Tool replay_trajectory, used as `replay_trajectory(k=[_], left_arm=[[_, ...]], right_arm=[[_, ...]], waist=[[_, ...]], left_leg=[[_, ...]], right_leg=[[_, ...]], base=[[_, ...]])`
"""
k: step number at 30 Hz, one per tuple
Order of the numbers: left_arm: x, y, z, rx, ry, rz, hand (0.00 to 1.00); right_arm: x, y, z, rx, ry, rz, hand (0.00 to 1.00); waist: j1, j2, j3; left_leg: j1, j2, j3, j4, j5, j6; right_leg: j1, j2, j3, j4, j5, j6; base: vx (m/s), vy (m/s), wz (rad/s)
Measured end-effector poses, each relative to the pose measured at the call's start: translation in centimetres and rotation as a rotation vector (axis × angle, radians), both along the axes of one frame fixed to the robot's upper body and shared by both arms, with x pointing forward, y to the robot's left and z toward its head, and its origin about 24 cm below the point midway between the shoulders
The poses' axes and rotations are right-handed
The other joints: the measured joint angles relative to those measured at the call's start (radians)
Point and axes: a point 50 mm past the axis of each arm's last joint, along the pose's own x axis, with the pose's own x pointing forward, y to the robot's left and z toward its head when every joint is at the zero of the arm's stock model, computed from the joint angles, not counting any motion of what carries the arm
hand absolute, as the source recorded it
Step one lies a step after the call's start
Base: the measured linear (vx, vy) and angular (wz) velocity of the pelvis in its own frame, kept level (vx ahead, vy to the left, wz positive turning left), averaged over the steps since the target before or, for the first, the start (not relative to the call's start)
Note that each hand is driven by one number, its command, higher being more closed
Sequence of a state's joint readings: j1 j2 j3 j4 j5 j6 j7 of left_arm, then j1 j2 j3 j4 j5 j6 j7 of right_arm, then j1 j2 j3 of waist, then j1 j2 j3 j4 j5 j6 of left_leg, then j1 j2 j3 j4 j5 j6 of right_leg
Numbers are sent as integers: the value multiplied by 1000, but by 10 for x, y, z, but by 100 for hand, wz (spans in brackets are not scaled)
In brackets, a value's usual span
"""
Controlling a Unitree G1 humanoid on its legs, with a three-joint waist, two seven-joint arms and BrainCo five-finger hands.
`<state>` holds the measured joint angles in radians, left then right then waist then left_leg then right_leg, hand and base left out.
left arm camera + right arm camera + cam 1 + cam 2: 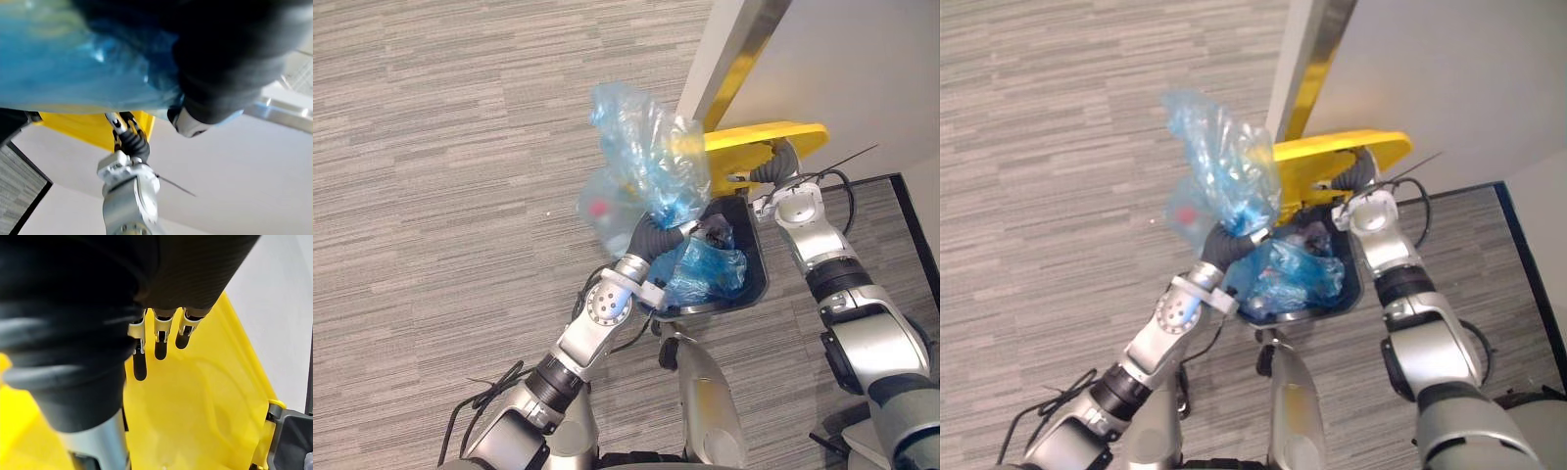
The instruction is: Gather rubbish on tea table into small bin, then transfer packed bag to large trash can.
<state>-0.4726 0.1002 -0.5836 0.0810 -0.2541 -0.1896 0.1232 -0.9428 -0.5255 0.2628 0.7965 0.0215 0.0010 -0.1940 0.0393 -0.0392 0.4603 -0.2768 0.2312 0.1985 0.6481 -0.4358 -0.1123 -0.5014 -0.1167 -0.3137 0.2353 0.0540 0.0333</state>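
My left hand (662, 235) holds a crumpled blue translucent rubbish bag (646, 157) up in the air at the near left rim of the large dark trash can (760, 266). The hand is shut on the bag's gathered plastic, and something red shows through the bag. The left wrist view shows the blue bag (73, 54) close against that hand. More blue plastic (710, 269) lies inside the can. The yellow lid (773, 137) stands raised. My right hand (159, 330) is open, its straight fingers pressed flat against the lid's underside (205, 396).
A white wall with a metal corner strip (744, 39) stands right behind the can. A black floor border (913, 220) runs along the right. Grey striped carpet (440, 176) stretches to the left and front.
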Motion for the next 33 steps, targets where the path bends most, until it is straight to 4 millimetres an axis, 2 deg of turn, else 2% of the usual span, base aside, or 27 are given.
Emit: replay_trajectory(k=[7, 9, 15, 16, 18, 21, 25, 26, 33], left_arm=[[4, -28, 2, 71, -17, -63, 100], [8, -30, -2, 89, -1, -54, 100], [28, -17, -35, 220, 113, 50, 100], [34, -14, -39, 250, 134, 75, 100], [43, -8, -39, 277, 143, 113, 100], [52, -6, -43, 329, 161, 139, 100], [69, 7, -42, 370, 188, 222, 100], [72, 9, -41, 373, 192, 243, 0], [79, 10, -35, 350, 216, 296, 0]], right_arm=[[3, 11, 7, -16, -6, 35, 0], [4, 13, 8, -15, -8, 39, 0], [4, 24, 18, -35, -40, 77, 0], [3, 27, 25, -36, -69, 89, 0], [3, 33, 35, -22, -103, 110, 0], [2, 37, 40, -17, -121, 126, 0], [-4, 54, 64, -9, -225, 183, 0], [-4, 58, 71, 2, -247, 195, 0], [-19, 86, 93, 53, -357, 311, 0]], waist=[[-5, 0, 0], [-7, 0, 0], [-11, -1, 0], [-17, -2, 1], [-29, -6, 3], [-32, -19, 13], [-42, -41, 34], [-46, -44, 46], [-48, -44, 63]], left_leg=[[-2, 5, 15, -1, 1, -3], [-2, 7, 18, -1, 1, -3], [-19, 23, 37, 4, -5, -1], [-43, 25, 37, 11, -6, 0], [-73, 34, 38, 28, -10, -3], [-85, 46, 39, 39, -14, -9], [-160, 65, 41, 77, -23, -14], [-170, 70, 41, 87, -25, -15], [-253, 115, 42, 130, -40, -32]], right_leg=[[3, 13, 12, -36, 24, -2], [3, 15, 13, -42, 28, -1], [-4, 39, 23, -90, 54, -1], [-23, 40, 23, -96, 60, -2], [-45, 46, 23, -102, 70, 5], [-56, 56, 24, -101, 73, 3], [-118, 68, 24, -102, 86, -6], [-125, 71, 22, -101, 88, -8], [-204, 98, 15, -80, 89, -10]], base=[[-16, -25, -7], [-17, -31, -5], [-14, -34, -10], [-23, -49, -5], [-25, -57, -8], [-17, -45, -7], [-22, -59, -8], [-13, -55, -6], [-4, -63, -8]])
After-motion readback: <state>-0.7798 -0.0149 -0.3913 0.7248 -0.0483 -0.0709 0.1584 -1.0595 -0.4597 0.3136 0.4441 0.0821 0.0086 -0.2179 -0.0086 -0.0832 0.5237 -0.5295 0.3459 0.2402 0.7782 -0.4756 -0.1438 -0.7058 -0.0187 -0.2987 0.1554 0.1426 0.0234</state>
